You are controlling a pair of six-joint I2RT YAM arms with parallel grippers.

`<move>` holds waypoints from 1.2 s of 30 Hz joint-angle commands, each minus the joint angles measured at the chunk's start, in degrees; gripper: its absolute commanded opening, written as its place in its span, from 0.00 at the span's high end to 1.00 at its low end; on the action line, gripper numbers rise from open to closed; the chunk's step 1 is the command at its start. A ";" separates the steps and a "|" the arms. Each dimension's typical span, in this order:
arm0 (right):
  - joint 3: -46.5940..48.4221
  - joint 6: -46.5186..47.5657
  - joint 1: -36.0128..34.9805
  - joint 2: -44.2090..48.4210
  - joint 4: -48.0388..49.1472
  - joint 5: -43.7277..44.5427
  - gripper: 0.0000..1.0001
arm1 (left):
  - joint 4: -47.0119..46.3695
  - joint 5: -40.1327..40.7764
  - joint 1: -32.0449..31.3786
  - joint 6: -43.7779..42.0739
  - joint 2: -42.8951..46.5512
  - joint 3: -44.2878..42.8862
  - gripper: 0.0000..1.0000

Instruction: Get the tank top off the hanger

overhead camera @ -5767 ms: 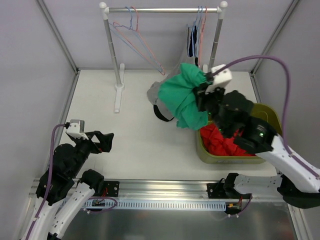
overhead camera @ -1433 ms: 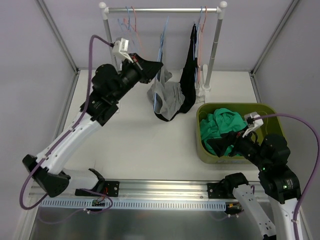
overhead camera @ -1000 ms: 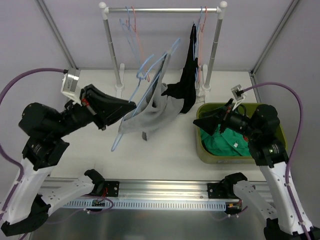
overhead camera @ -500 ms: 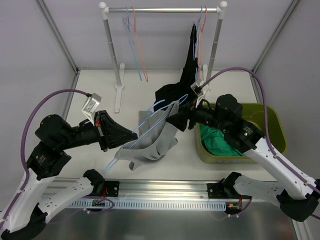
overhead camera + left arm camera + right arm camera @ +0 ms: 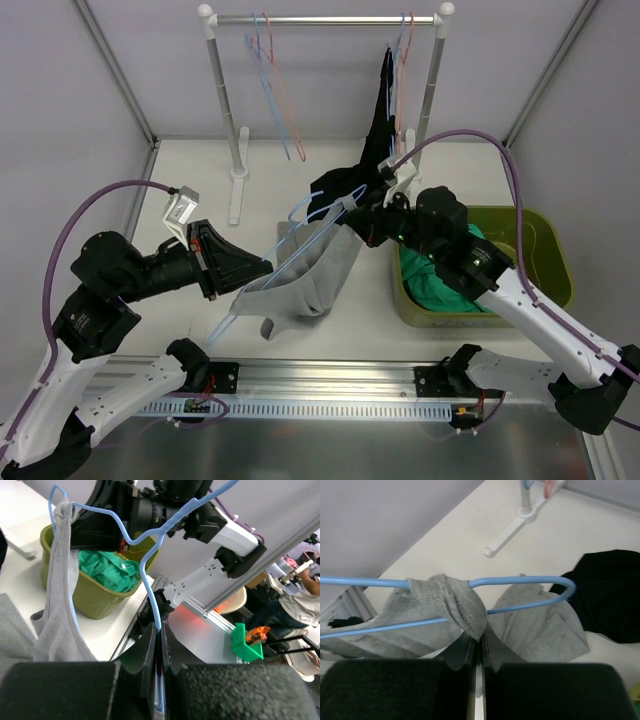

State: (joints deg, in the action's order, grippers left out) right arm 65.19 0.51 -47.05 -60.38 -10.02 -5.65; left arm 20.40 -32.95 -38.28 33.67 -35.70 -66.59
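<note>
Tank top (image 5: pixel 452 602) strap on hanger (image 5: pixel 370 582) hides right gripper (image 5: pixel 477 639) fingertips.

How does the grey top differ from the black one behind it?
Colour: the grey tank top is light grey, the black garment black. Place: the grey tank top hangs on a blue hanger out over the table, off the rack; the black garment hangs at the rack, its lower end lying on the table. Both are limp cloth, hanging.

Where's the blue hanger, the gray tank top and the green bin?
blue hanger (image 5: pixel 520 580): right wrist view, its upper wire.
gray tank top (image 5: pixel 310 285): top external view, hanging fabric.
green bin (image 5: pixel 95 602): left wrist view, outer wall.
</note>
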 commanded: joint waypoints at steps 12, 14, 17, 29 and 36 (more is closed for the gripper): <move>7.50 1.24 14.17 -7.20 -7.99 5.14 1.00 | 5.35 -1.32 -0.30 -5.02 0.55 2.00 1.00; 7.59 1.24 14.88 -9.13 -8.61 3.55 1.00 | 5.17 -2.29 -0.30 -4.93 0.20 0.68 1.00; 6.19 1.25 15.05 -9.06 -9.31 -1.63 1.00 | 5.08 -0.37 -0.39 -4.31 -0.42 -2.49 1.00; -5.05 -7.09 14.70 2.09 1.83 -34.42 1.00 | -46.34 1.90 -0.65 -3.08 -8.77 4.24 1.00; -12.09 -13.25 13.48 13.18 4.40 -36.71 0.98 | -82.17 0.37 -1.79 -11.25 -27.46 1.51 1.00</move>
State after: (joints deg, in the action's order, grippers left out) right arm 54.02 -14.68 -28.91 -51.42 -11.88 -28.67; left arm -37.74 -33.82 -39.35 29.76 -51.83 -58.54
